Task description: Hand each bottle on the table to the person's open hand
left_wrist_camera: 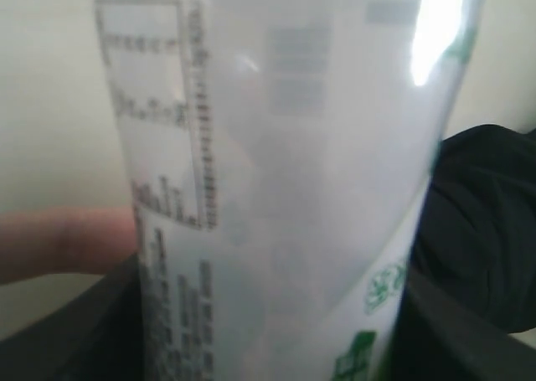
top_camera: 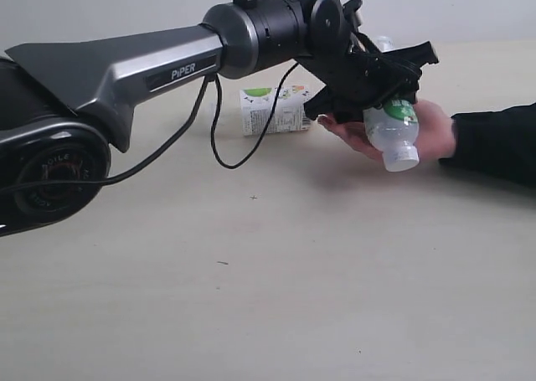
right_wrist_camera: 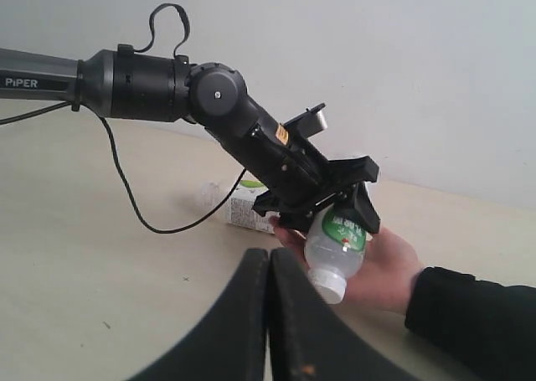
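Nearest, the right gripper (right_wrist_camera: 268, 260) rests empty, fingers pressed together. Beyond, the left gripper (top_camera: 377, 79) pinches the clear green-labelled bottle (top_camera: 392, 128), cap angled down, directly above the person's open hand (top_camera: 434, 128), apparently touching the palm. Farthest, a white bottle (top_camera: 272, 110) lies sideways on the table (top_camera: 251, 272).

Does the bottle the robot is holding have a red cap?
No, the clear bottle gripped by the left gripper has a white cap, which points down over the person's hand.
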